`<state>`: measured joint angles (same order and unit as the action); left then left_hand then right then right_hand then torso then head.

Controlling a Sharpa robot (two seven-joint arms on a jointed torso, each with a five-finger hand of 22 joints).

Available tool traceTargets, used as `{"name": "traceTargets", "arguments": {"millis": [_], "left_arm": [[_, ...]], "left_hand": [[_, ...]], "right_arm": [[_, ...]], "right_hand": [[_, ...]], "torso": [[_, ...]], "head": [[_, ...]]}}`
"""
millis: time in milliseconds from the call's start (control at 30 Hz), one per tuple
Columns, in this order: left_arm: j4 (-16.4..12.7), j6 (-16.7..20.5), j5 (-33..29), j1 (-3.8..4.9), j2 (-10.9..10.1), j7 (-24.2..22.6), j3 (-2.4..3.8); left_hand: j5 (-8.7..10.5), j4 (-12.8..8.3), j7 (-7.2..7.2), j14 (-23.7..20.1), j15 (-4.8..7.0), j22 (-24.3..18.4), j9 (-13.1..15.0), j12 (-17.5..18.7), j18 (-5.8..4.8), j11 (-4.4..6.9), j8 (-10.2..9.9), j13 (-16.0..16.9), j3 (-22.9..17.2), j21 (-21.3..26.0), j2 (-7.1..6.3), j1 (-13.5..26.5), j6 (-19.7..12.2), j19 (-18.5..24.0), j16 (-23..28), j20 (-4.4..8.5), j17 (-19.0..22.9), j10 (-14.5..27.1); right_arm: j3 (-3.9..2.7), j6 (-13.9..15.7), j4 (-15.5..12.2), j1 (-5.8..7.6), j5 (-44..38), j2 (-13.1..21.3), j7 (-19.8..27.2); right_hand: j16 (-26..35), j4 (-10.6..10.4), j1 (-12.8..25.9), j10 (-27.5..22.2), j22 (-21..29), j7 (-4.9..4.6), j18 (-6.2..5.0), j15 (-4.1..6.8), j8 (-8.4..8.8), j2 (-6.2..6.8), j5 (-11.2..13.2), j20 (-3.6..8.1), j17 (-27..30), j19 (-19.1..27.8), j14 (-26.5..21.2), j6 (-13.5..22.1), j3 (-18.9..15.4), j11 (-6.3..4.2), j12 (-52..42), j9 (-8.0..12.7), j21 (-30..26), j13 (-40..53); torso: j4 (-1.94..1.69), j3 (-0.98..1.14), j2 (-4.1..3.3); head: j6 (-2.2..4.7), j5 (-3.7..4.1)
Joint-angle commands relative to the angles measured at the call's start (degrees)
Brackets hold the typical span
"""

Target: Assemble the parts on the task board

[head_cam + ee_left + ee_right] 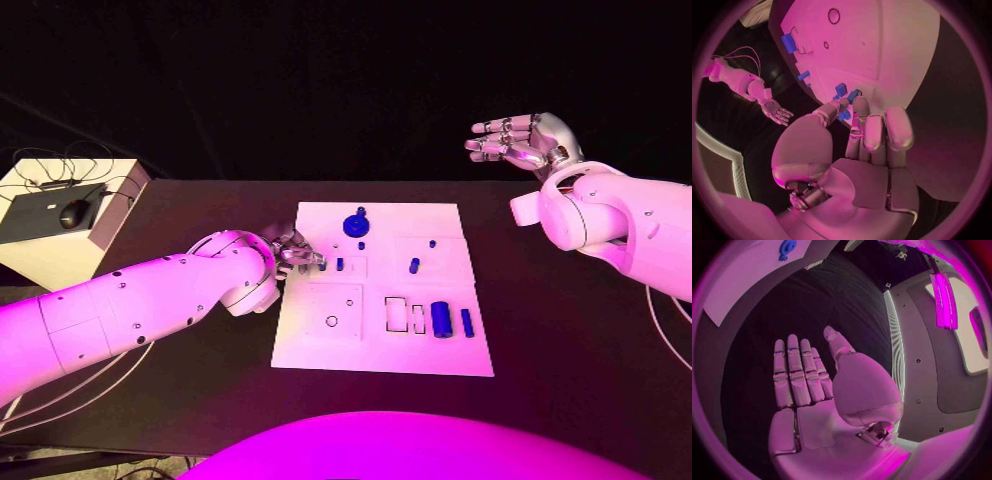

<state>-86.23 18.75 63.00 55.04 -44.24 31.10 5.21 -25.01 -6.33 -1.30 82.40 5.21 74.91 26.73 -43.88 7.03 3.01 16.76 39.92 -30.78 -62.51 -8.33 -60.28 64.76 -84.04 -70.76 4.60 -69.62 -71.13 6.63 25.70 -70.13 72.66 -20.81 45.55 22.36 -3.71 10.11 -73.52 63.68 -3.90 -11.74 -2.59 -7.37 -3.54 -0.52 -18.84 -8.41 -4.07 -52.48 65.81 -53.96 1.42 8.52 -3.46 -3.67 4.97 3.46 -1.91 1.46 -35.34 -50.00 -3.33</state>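
The white task board point(382, 345) lies in the middle of the black table. On it stand a round blue knob point(356, 224), several small blue pegs such as one point(414, 265), and a blue cylinder point(441, 319) next to a thin blue bar point(466, 321). My left hand point(294, 250) is at the board's left edge. In the left wrist view this left hand point(861, 145) has its thumb and a finger just beside a small blue part point(844, 115), close to two blue pegs point(840, 90). My right hand point(522, 140) is raised beyond the far right of the table, open and holding nothing, as the right hand point(814, 390) also appears in its wrist view.
A pale box point(43, 255) carrying a dark device and a mouse point(74, 212) with cables stands off the table's far left corner. The board has rectangular recesses point(395, 313) and a round hole point(332, 321). Bare black tabletop point(577, 360) surrounds the board.
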Motion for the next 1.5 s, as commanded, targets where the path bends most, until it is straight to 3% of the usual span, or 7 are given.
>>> {"name": "traceTargets", "arguments": {"millis": [33, 133, 333, 633, 1500], "left_arm": [[-0.1, -3.0, -0.8, -0.44, 0.2, 0.0, -0.37], [-0.1, -3.0, -0.8, -0.44, 0.2, 0.0, -0.37], [-0.1, -2.9, -0.8, -0.44, 0.2, -0.1, -0.37], [0.0, -2.0, -0.7, -0.44, 0.2, -0.4, -0.37], [-1.7, -0.8, -0.9, -0.4, -1.4, -0.1, -0.14]], "left_hand": [[-0.53, -1.0, -0.23, 0.0, 0.39, 6.8, 0.2, 0.3, -0.99, -0.01, -0.1, 0.0, -1.3, 0.2, 0.77, -0.3, 0.0, -0.9, -0.1, 0.35, 0.0, 0.3], [-0.88, -1.6, -0.34, 0.0, 0.37, 6.8, 0.6, 0.5, -0.99, -0.03, 0.3, -0.1, -1.8, 0.2, 1.03, -0.6, -0.3, -0.9, -0.1, 0.35, 0.0, 0.3], [-3.54, -3.3, -1.26, -0.1, 0.23, 6.8, 1.1, 0.8, -0.89, -0.34, 0.6, -0.1, -5.0, 0.4, 1.82, -1.2, -0.8, -0.8, 0.1, 0.31, 0.1, 0.7], [-4.32, -4.5, -1.38, 0.0, 0.22, 7.1, 1.5, 0.7, -0.73, -0.32, 0.7, 0.2, -8.8, -0.1, 2.08, -0.4, -0.5, -0.8, -0.1, 0.21, -0.2, 0.5], [-7.6, -4.8, -0.84, 0.2, 0.52, 7.4, 2.7, 0.5, -0.81, 0.09, 1.1, 1.1, -9.6, -1.0, 0.8, -0.3, 0.6, -1.0, -1.2, 0.43, -1.1, -0.3]], "right_arm": [[-0.04, -0.3, 0.0, 0.01, 0.1, 0.1, 0.4], [-0.04, -0.3, 0.0, 0.01, 0.1, 0.1, 0.4], [-0.04, -0.3, 0.0, 0.01, 0.1, 0.1, 0.4], [-0.04, -0.3, 0.0, 0.01, 0.1, 0.0, 0.4], [-0.04, -0.4, 0.0, 0.01, 0.1, 0.1, 0.4]], "right_hand": [[0.2, 0.0, 0.0, -0.2, 0.0, -0.1, 0.61, 0.0, -0.03, -0.02, -0.2, 0.07, 0.1, 0.4, -0.5, 0.0, 0.4, -0.02, -0.1, 0.0, -0.1, -0.1], [0.2, 0.0, 0.0, -0.2, 0.0, -0.1, 0.61, 0.0, -0.03, -0.02, -0.2, 0.07, 0.1, 0.4, -0.5, 0.0, 0.4, -0.02, -0.1, 0.0, -0.1, -0.1], [0.2, 0.0, 0.0, -0.2, 0.0, -0.1, 0.61, 0.0, -0.03, -0.02, -0.2, 0.07, 0.1, 0.4, -0.5, 0.0, 0.4, -0.02, -0.1, 0.0, -0.1, -0.1], [0.2, 0.0, 0.0, -0.2, 0.0, -0.1, 0.61, 0.0, -0.03, -0.02, -0.2, 0.07, 0.1, 0.4, -0.5, 0.0, 0.4, -0.02, -0.1, 0.0, -0.1, -0.1], [0.2, -0.1, 0.0, -0.2, 0.0, -0.1, 0.61, -0.01, -0.04, -0.02, -0.2, 0.08, 0.1, 0.4, -0.5, -0.1, 0.3, -0.01, -0.1, 0.0, -0.1, -0.1]], "torso": [[0.02, 0.0, 0.0], [0.01, 0.01, -0.02], [0.0, 0.01, 0.02], [0.03, 0.02, 0.0], [0.02, 0.05, 0.01]], "head": [[0.0, 0.04], [0.0, 0.06], [0.08, 0.04], [0.15, 0.01], [0.06, -0.27]]}}
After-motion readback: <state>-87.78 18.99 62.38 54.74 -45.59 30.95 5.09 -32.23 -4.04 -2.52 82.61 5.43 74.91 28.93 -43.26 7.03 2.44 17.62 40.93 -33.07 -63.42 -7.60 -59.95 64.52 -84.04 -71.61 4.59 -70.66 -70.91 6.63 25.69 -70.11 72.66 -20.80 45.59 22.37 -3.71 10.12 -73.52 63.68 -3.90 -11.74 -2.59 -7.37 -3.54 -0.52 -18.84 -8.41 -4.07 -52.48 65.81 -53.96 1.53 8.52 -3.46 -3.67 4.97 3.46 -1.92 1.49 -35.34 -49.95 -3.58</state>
